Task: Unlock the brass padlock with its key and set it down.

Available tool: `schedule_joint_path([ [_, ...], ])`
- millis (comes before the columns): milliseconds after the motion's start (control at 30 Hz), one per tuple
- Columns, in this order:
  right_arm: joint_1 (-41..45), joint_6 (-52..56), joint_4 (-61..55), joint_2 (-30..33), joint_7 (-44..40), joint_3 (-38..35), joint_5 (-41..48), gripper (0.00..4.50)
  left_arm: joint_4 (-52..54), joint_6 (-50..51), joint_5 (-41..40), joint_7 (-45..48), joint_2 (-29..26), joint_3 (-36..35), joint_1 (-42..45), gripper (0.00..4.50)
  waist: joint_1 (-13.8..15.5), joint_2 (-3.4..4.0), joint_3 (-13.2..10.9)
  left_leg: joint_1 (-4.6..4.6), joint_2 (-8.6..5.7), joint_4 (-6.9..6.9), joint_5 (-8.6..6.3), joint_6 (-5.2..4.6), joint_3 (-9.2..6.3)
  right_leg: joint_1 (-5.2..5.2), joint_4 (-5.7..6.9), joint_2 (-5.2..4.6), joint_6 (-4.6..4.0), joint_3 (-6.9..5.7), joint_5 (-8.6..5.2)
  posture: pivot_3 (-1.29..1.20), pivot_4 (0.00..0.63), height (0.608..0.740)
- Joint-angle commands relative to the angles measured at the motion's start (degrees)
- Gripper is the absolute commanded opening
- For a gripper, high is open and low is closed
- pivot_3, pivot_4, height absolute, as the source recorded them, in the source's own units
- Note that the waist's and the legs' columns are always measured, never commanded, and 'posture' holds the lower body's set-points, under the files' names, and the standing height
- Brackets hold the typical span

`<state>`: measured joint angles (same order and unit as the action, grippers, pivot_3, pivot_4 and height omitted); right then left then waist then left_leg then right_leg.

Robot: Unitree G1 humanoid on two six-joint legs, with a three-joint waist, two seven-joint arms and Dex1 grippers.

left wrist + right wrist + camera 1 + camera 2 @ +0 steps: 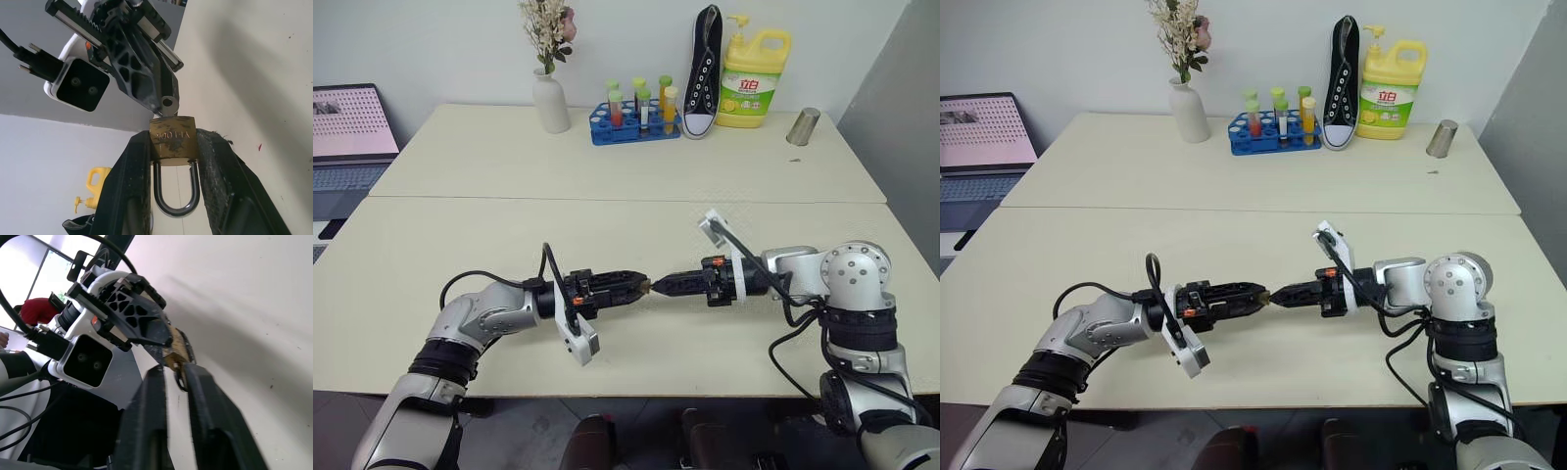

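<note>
The left gripper [173, 196] is clenched on the padlock [173, 142] by its 2 narrow sides, above the counter [607, 225], shackle sprung open. The key [168, 104] sits in the keyhole; the right gripper's [174, 377] fingers stand slightly parted around it. Small, stiff, slippery metal: pinch the key's bow.

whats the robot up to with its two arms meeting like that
It is working on a brass padlock. The left gripper holds the lock by its body, above the table. The key sits in the keyhole, and the right gripper is at the key, its fingers slightly apart. The shackle looks sprung out, so the lock appears opened but not yet set down.
</note>
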<state>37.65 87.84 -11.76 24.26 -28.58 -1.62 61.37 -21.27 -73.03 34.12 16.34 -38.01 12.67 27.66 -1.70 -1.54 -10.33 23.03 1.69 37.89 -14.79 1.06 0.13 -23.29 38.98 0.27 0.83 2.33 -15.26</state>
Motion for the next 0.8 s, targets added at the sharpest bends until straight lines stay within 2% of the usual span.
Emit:
schedule_joint_path([
  [33, -2.52, -10.85, -7.93, 6.3, -7.17, 5.46, -6.27, 2.07, 1.52, -0.07, -0.92, -1.07, -0.4, -0.06, -0.05, 0.96, 0.05, 0.0, 0.0, 0.01, 0.0, 0.0, 0.0, 0.0, -0.01, 0.0, -0.02, -0.01, 0.0, -0.02, 0.0, 0.0, 0.15, 0.74],
  [67, -3.71, -15.14, -9.09, 8.26, -8.89, 7.33, -9.33, 2.44, 1.58, 0.02, -0.91, -1.12, -0.46, -0.02, -0.07, 0.96, 0.06, 0.0, 0.0, 0.01, -0.02, 0.0, 0.0, 0.0, 0.0, 0.0, -0.03, -0.01, 0.01, -0.02, -0.01, 0.0, 0.15, 0.74],
  [133, -5.94, -21.65, -10.23, 10.77, -11.6, 9.38, -13.51, 2.46, 1.71, 0.33, -0.94, -1.09, -0.41, 0.21, 0.11, 0.96, 0.01, -0.01, 0.0, 0.0, -0.02, 0.01, 0.0, 0.0, 0.02, 0.0, -0.04, -0.02, 0.06, -0.02, -0.03, 0.0, 0.15, 0.74],
  [300, -8.32, -27.7, -11.32, 8.6, -11.84, 9.21, -15.64, 2.46, 2.02, 1.06, -1.88, -0.57, -0.36, 0.8, 0.78, 0.96, -0.23, -0.01, 0.0, -0.05, 0.05, 0.0, 0.0, 0.0, 0.04, 0.0, 0.02, 0.06, 0.21, 0.01, -0.12, 0.0, 0.15, 0.74],
  [467, -8.37, -28.28, -11.36, 5.41, -10.84, 9.32, -15.57, 2.46, 2.16, 1.63, -2.41, -0.38, -0.47, 1.14, 1.3, 0.96, -0.05, -0.01, 0.0, -0.04, 0.05, 0.01, 0.0, 0.0, 0.01, 0.01, 0.01, 0.08, 0.01, 0.0, 0.0, 0.0, 0.15, 0.74],
  [800, -8.29, -27.69, -10.85, 3.22, -10.41, 10.89, -16.68, 2.46, 3.2, 2.87, -2.91, -0.22, -0.39, 1.48, 1.21, 0.96, 0.01, -0.01, 0.0, -0.04, 0.02, 0.01, 0.0, 0.0, 0.02, 0.01, 0.01, 0.02, 0.0, 0.0, 0.0, 0.0, 0.15, 0.74],
])
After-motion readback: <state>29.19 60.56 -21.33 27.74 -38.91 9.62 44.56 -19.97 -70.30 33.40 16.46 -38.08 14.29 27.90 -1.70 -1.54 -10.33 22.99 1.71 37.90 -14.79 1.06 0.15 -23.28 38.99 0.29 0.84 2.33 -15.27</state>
